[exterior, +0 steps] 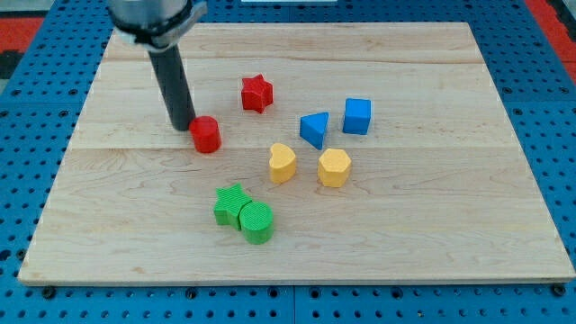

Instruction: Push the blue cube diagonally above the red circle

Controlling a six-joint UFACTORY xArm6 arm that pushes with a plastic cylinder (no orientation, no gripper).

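Camera view: wooden board [432, 234] lying on a blue perforated table [27, 135]. The arm's dark rod comes down from the view's top left; my tip [183, 126] sits on the board just at the view's left of the red circle [206, 135], touching it or very nearly so; contact cannot be confirmed. There is no claw on this arm, only the bare rod, so nothing is released, clenched or grasped. Blue cube [357, 116] stands at the view's right of centre, well apart from the red circle and from my tip, and slightly nearer the view's top than the circle. Blue triangular block [314, 129] just at the cube's left, a narrow gap between them. Red star [256, 93] lies up and to the right of the red circle. Yellow heart [282, 163] and yellow hexagonal block [334, 167] sit side by side below the two blue blocks. Green star [233, 203] and green cylinder [256, 221] are touching, toward the view's bottom, below the red circle.
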